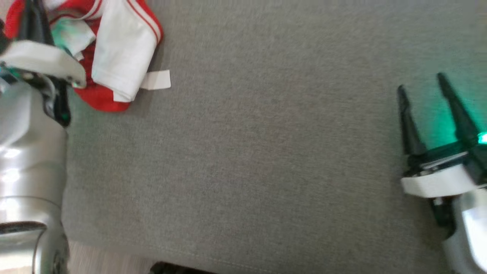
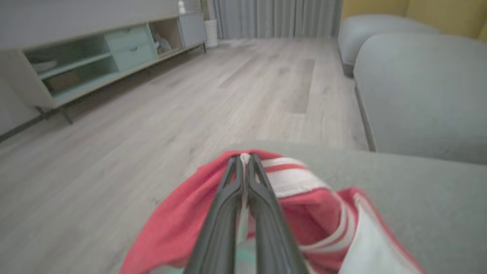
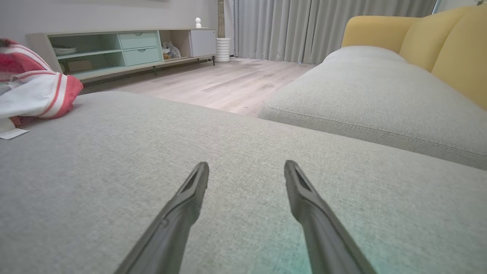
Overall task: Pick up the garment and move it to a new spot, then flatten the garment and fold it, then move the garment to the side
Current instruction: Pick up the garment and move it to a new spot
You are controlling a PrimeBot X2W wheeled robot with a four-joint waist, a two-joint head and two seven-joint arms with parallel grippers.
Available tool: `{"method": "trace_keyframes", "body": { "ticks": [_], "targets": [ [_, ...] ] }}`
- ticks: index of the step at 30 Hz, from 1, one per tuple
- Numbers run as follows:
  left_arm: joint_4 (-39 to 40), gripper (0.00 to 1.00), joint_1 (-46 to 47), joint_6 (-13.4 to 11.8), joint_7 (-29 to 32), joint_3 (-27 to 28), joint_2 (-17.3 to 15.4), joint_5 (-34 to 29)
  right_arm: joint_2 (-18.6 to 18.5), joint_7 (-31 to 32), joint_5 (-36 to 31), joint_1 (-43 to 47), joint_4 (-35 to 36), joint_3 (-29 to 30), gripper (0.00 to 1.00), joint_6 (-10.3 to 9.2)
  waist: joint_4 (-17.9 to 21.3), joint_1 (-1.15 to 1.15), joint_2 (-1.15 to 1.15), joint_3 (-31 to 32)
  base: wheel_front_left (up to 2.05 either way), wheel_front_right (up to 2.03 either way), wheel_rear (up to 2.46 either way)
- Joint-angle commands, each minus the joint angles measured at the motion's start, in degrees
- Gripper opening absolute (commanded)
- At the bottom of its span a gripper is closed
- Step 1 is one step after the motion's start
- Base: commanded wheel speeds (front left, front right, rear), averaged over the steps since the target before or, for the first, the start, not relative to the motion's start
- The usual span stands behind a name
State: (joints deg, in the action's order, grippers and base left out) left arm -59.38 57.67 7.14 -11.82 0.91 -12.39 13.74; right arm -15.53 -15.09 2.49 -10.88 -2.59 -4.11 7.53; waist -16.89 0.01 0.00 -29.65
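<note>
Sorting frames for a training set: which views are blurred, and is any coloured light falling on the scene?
Head view: mildly motion-blurred, worst at the garment; green glow from the right gripper spills onto the grey cushion. Left wrist view: soft throughout, left gripper pinching the garment. Right wrist view: sharpest, faint green tint at the bottom edge.

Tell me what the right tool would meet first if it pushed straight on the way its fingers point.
Probably the grey fabric cushion below: the right tool points low across it towards its far edge. Depth is unclear; if it clears that, the grey sofa seat beyond comes next.
</note>
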Motion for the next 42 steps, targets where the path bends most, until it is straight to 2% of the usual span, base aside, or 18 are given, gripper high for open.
{"method": "trace_keyframes", "body": {
  "ticks": [1, 3, 8, 14, 18, 22, 26, 29, 33, 37, 38, 39, 42],
  "targets": [
    [3.97, 0.00, 2.82, 0.27, -1.36, -0.23, -4.17, -0.27, 1.45, 0.09, 0.34, 1.85, 0.40, -2.13, 1.00, -0.04, 3.24, -0.01, 0.00, 5.50, 0.00, 0.00, 0.00],
    [5.45, 0.00, 3.20, 0.30, -1.67, -0.86, -4.18, 0.25, 2.22, 0.09, 0.51, 1.80, 0.13, -2.51, 1.00, -0.04, 4.24, -0.01, 0.00, 7.16, 0.00, 0.00, 0.00],
    [16.47, 0.00, 3.23, 0.33, -0.15, -7.72, -5.40, 5.42, 5.58, 0.09, 1.62, 2.59, -1.45, -5.26, 1.00, -0.04, 10.80, -0.01, 0.00, 14.93, 0.00, 0.00, 0.00],
    [33.95, 0.00, 2.16, 0.34, 7.31, -14.23, -8.88, 12.34, 8.17, 0.09, 2.74, 3.82, -1.90, -6.40, 1.00, -0.04, 20.45, -0.01, 0.00, 20.57, 0.00, 0.00, 0.00],
    [43.50, 0.00, 1.78, 0.34, 12.05, -15.23, -8.96, 16.14, 9.31, 0.09, 3.28, 5.15, -1.62, -6.52, 1.00, -0.04, 26.44, -0.01, 0.00, 22.32, 0.00, 0.00, 0.00],
    [49.31, 0.00, 0.48, -0.10, 16.21, -16.22, -8.48, 17.75, 10.27, 0.09, 3.70, 5.72, -1.00, -7.02, 1.00, -0.04, 31.97, -0.01, 0.00, 22.56, 0.00, 0.00, 0.00],
    [52.16, 0.00, -3.10, -0.78, 19.06, -18.31, -7.95, 18.04, 11.14, 0.09, 4.03, 5.68, -0.47, -7.39, 1.00, -0.04, 36.30, -0.01, 0.00, 21.01, 0.00, 0.00, 0.00],
    [52.62, 0.00, -7.46, -1.28, 19.31, -20.34, -7.07, 17.78, 11.69, 0.09, 4.29, 5.66, -0.29, -7.42, 1.00, -0.04, 38.15, -0.01, 0.00, 19.23, 0.00, 0.00, 0.00],
    [50.31, 0.00, -15.76, -1.79, 17.66, -23.35, -5.36, 17.64, 12.27, 0.09, 4.55, 5.63, -0.23, -7.43, 1.00, -0.04, 38.89, -0.01, 0.00, 16.19, 0.00, 0.00, 0.00],
    [44.46, 0.00, -23.62, -2.02, 12.50, -26.61, -3.57, 15.98, 12.55, 0.09, 4.89, 5.69, -0.48, -7.52, 1.00, -0.04, 37.74, -0.01, 0.00, 13.46, 0.00, 0.00, 0.00],
    [42.75, 0.21, -25.28, -2.30, 10.91, -27.41, -2.98, 15.30, 12.59, 0.09, 4.93, 5.73, -0.65, -7.47, 1.00, -0.04, 37.19, -0.01, 0.00, 13.03, 0.00, 0.00, 0.00],
    [41.04, 1.00, -26.87, -2.70, 9.30, -27.74, -2.01, 15.31, 12.60, 0.09, 5.21, 5.76, -0.82, -7.49, 1.00, -0.04, 36.64, -0.01, 0.00, 12.77, 0.00, 0.00, 0.00],
    [37.39, 1.00, -30.64, -3.78, 2.41, -28.40, 0.28, 14.36, 12.63, 0.09, 5.73, 6.13, -1.36, -7.19, 1.00, -0.04, 34.43, -0.01, 0.00, 12.93, 0.00, 0.00, 0.00]
  ]
}}
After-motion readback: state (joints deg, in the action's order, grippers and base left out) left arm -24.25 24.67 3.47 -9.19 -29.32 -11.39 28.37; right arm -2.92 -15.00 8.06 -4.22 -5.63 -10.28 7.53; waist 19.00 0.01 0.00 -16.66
